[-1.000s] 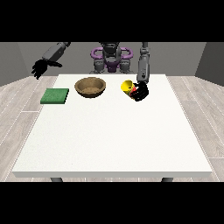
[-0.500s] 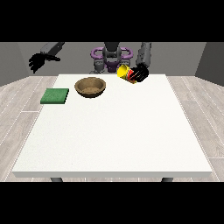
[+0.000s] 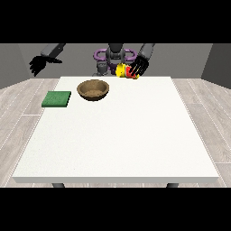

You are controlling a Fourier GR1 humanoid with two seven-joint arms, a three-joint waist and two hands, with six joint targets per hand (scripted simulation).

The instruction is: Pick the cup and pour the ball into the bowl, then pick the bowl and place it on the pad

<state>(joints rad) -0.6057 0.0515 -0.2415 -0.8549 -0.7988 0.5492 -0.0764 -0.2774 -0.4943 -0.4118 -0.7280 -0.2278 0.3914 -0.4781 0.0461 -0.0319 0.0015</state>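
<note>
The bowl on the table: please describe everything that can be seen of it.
The bowl is brown and looks wooden, round and shallow, with a thick rim and a darker inside. It stands upright on the white table, near the far edge, between the green pad at the view's left and the lifted cup farther right. Nothing can be seen inside it. No hand touches it; the pad lies apart from it.

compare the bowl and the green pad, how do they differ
The bowl is brown, round and hollow; the pad is green, square and flat. The bowl sits nearer the table's middle; the pad lies by the edge at the view's left. Both rest on the table, untouched by either hand.
</note>
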